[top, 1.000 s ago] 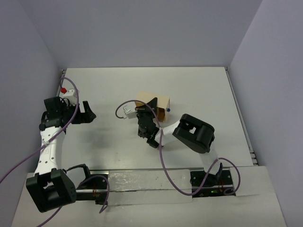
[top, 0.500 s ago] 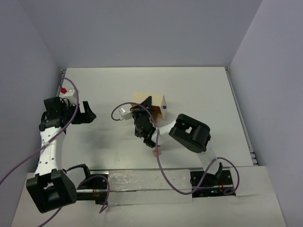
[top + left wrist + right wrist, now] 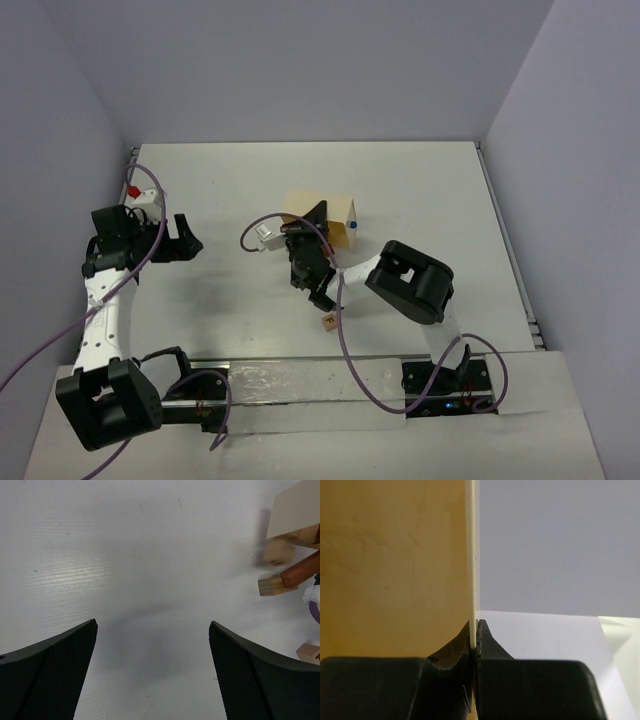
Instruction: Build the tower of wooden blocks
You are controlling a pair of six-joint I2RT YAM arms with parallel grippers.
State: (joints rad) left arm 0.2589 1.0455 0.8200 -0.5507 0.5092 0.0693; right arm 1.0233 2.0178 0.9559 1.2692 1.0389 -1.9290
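Observation:
No upright tower shows in any view. My right gripper (image 3: 316, 232) is shut on a thin wall of the open light-wood box (image 3: 335, 209), holding it tipped at mid-table. In the right wrist view the pads (image 3: 485, 639) pinch that wall (image 3: 471, 555). One tan cube (image 3: 328, 322) lies on the table below the right wrist. In the left wrist view the box (image 3: 295, 507) is at the top right, with a reddish-brown bar (image 3: 300, 570), a tan oblong (image 3: 272, 585), a blurred tan piece (image 3: 276, 551) and another tan block (image 3: 310, 652) by it. My left gripper (image 3: 185, 238) (image 3: 153, 625) is open and empty, far left of the box.
A small red-and-white object (image 3: 141, 193) sits at the far left edge by the left arm. Purple cables (image 3: 340, 330) loop from both arms over the table. Grey walls close in the table on three sides.
My right gripper swung the held box slightly left and back. A tan cube that was not visible a second ago now lies on the table below the right wrist. The left arm has not moved.

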